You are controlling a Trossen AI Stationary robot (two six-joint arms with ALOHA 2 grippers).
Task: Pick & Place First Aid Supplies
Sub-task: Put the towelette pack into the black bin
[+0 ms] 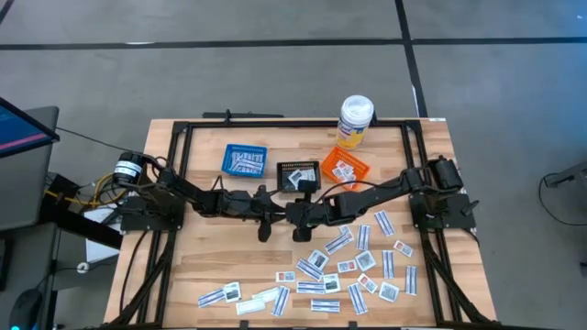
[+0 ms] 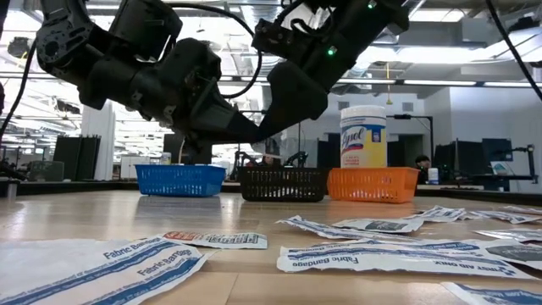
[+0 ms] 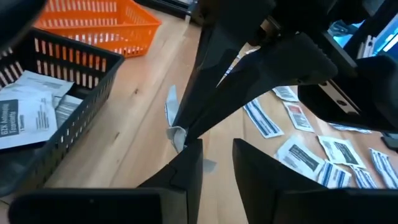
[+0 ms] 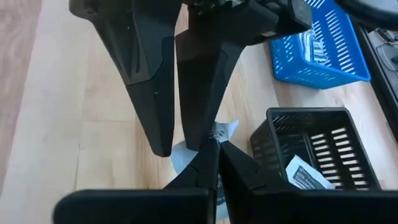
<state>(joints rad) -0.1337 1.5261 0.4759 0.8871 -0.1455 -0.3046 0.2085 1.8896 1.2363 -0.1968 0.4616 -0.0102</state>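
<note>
My right pincer (image 4: 214, 144) is clamped tight on one small packet (image 4: 225, 129), mid-air over the bare middle of the surface (image 1: 197, 247), just beside the black basket (image 4: 298, 118). My left pincer (image 3: 216, 143) sits tip to tip against it, fingers parted with a clear gap and gripping nothing. The packet looks crumpled, and I have it only by an edge.

Risks as I judge them:
- Thin grip on a bent packet. A quick swing could slide it out, and it would land on the surface short of any basket.
- The left fingers are very close to the packet. If one touches it while the arms separate, it could drag or tear it out of my right grip.
- The two pincers are nearly touching. A wrong retreat path means fingers knocking together.
- The black basket wall is right there. A low carry could clip the rim and shove the basket, or flick the packet off.
- I can't read the packet's print, so it could go into the wrong one of the blue basket (image 1: 245, 159), black basket or orange basket (image 1: 344, 168).

Many more packets (image 1: 348, 266) lie loose on the near right of the surface, well apart from this.
</note>
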